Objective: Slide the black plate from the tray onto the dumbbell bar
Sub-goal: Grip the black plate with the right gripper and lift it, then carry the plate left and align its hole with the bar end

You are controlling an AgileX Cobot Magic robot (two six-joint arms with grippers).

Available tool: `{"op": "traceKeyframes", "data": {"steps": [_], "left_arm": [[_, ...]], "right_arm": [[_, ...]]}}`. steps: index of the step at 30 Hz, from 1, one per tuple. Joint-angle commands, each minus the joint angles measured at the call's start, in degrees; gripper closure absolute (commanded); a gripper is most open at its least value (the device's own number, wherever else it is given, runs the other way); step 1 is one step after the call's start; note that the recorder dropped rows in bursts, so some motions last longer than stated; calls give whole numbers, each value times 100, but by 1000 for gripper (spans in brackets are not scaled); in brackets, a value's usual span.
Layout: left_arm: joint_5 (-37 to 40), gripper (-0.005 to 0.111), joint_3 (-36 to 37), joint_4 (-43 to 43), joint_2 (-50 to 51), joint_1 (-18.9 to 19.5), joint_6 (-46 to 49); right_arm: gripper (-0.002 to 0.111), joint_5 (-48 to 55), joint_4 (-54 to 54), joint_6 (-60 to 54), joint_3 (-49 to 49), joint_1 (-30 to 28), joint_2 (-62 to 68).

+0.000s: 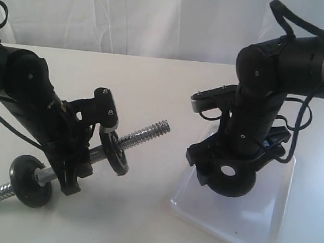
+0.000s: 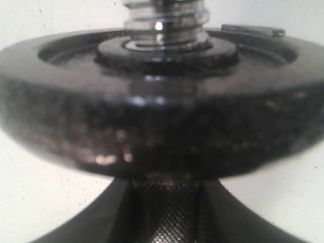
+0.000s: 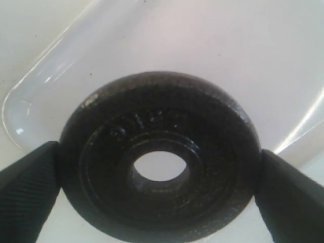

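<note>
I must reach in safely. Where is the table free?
Bare table lies between the bar's threaded tip and the tray, and along its back edge. It is crowded around the left gripper and over the tray, where the right gripper holds the plate.

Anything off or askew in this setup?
Nothing stands out. The left gripper holds the dumbbell bar tilted, two discs on it; the right gripper clamps the black plate by its rim over the tray, hole unobstructed.

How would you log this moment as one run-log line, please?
left gripper: shut on dumbbell bar, tilted | right gripper: shut on black plate over tray | step: plate not yet on bar
</note>
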Motion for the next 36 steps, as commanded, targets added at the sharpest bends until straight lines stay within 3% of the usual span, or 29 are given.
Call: {"op": "traceKeyframes", "data": {"steps": [1, 13, 21, 29, 36], "left_arm": [[-187, 107, -145, -268, -271, -1, -51], [-141, 107, -145, -268, -271, -55, 127], [-31, 107, -145, -268, -271, -448, 682], [-41, 107, -145, -268, -271, -469, 682], [-64, 107, -145, -268, -281, -469, 682]], "right_arm": [[108, 85, -31, 37, -86, -25, -269], [108, 133, 1313, -1151, -117, -148, -1251], [108, 340, 3232, -2608, -117, -810, -1352], [108, 902, 5369, -4037, 6, -1477, -1291], [108, 1510, 6533, -4763, 130, -1932, -892]]}}
